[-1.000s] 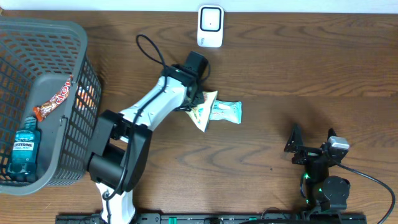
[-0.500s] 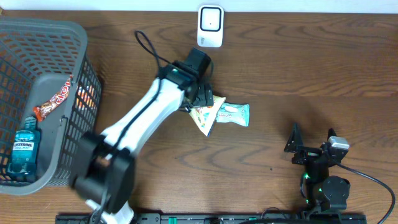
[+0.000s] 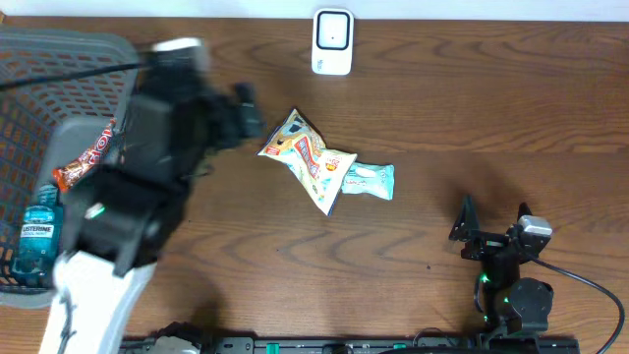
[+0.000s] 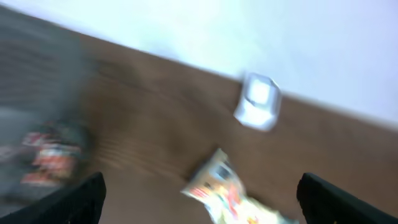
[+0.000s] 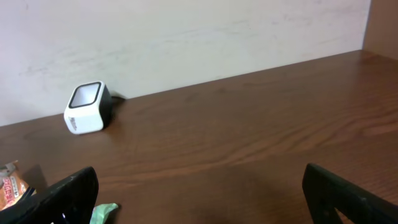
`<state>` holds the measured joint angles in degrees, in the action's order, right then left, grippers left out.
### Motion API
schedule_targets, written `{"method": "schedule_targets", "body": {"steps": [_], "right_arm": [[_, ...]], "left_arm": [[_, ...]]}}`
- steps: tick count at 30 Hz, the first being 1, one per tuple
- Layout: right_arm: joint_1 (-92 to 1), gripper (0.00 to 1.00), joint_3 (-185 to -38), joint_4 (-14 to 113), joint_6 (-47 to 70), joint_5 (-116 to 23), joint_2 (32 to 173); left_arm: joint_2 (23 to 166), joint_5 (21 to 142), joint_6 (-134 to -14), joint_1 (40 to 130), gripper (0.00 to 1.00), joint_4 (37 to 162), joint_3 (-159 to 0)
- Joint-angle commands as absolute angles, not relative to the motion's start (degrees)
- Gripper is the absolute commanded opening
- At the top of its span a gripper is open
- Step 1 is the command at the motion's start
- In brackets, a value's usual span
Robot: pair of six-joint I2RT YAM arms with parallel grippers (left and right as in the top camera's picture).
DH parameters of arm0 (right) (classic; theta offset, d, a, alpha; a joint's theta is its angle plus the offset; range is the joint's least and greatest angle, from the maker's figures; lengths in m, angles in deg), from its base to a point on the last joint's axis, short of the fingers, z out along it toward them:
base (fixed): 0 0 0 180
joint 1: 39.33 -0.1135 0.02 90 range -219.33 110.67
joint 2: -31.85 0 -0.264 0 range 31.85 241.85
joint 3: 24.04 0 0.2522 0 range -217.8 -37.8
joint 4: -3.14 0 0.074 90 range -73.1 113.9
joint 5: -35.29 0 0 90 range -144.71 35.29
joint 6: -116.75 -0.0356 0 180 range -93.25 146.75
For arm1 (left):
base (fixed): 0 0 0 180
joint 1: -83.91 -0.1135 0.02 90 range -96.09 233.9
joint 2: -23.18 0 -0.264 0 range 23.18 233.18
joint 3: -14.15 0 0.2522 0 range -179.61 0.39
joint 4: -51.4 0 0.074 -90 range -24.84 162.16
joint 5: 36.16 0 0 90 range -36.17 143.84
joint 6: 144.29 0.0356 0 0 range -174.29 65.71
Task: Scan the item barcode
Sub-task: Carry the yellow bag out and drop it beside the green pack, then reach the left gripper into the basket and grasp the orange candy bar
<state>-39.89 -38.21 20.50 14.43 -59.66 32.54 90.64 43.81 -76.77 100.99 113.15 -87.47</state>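
The item, a colourful snack packet (image 3: 306, 157), lies flat on the wooden table with nothing gripping it; the left wrist view shows it blurred (image 4: 219, 183). The white barcode scanner (image 3: 332, 41) stands at the table's far edge, also visible from both wrists (image 4: 258, 102) (image 5: 87, 107). My left gripper (image 3: 243, 111) is motion-blurred, off to the packet's left beside the basket, its jaws wide open and empty (image 4: 202, 199). Near the front right, my right gripper (image 3: 489, 228) stands open over bare wood (image 5: 202, 199).
A mint-green packet (image 3: 369, 180) lies against the snack packet's right end. The grey mesh basket (image 3: 39, 44) at the left holds a blue mouthwash bottle (image 3: 37, 241) and a candy bar (image 3: 74, 169). A pale wall runs behind the scanner.
The left gripper opened and let go of the snack packet, then swung fast to the left toward the basket. The packet now lies uncovered on the table. The right arm stayed still.
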Motion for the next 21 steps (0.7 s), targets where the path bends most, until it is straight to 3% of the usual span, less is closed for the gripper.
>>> {"method": "schedule_targets", "body": {"steps": [1,7,11,21], "right_arm": [[-39.6,0.99,-38.1,20.6,15.2,-60.2,32.2],[-39.6,0.99,-38.1,20.6,15.2,-60.2,32.2],[-39.6,0.99,-38.1,20.6,15.2,-60.2,32.2],[-39.6,0.99,-38.1,20.6,15.2,-60.2,32.2]], "left_arm": [[86.6,39.6,-80.5,89.1,0.98,114.6,-87.8],[85.9,40.6,-91.6,66.7,0.98,121.2,-87.7],[89.9,48.2,-96.2,55.9,0.98,124.5,-86.9],[108.9,53.4,-102.6,50.3,0.98,122.4,-86.2]]}}
